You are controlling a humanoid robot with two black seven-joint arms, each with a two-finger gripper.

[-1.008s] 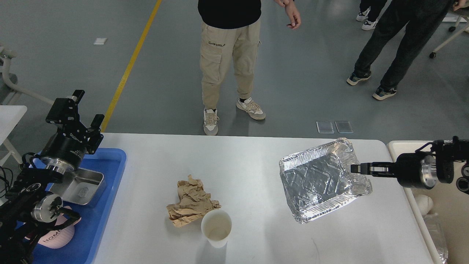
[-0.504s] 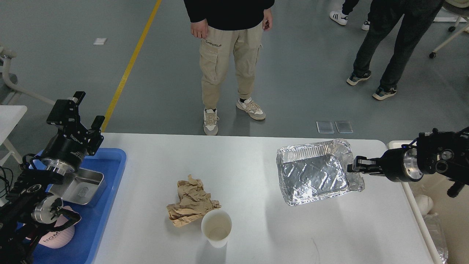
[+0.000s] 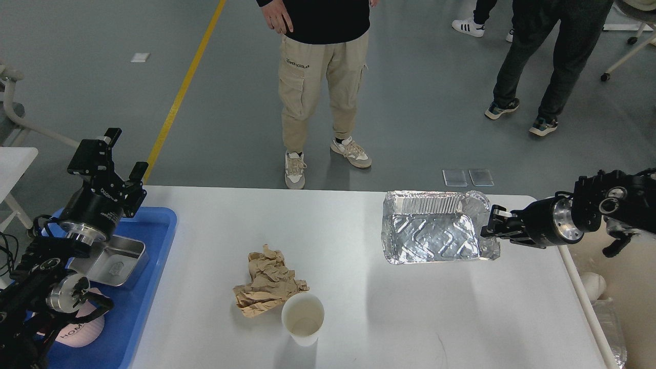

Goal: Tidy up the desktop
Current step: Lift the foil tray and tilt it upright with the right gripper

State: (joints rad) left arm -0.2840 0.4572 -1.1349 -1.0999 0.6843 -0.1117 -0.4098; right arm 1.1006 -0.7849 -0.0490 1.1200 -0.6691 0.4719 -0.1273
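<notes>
Head view. The desktop (image 3: 359, 287) fills the lower middle, its near edge cut off by the bottom of the frame. The right gripper (image 3: 493, 223) comes in from the right edge and its jaws are clamped on the crumpled right rim of a foil tray (image 3: 433, 233); the fingertips are partly lost against the shiny foil. The foil tray hangs over the far right part of the desktop, tilted, with a faint shadow on the white surface below it. No part of it touches the desktop.

The left gripper (image 3: 110, 161) stands raised over the far left corner of the desktop, jaws apart and holding nothing. Its arm hides part of a blue tray (image 3: 148, 287) lying along the desktop's left side, running out of frame at the bottom. In the blue tray sits a metal tin (image 3: 120, 261), and a pink item, half covered by the arm.

Near the desktop's middle lies a wad of brown paper (image 3: 267, 282), with a paper cup (image 3: 303, 318) upright and touching its near right side. The desktop is bare between the wad and the foil tray, and along the near right.

A cream bin (image 3: 622, 287) sits just beyond the desktop's right edge, cut off by the frame. People stand on the floor past the far edge, heads out of view.
</notes>
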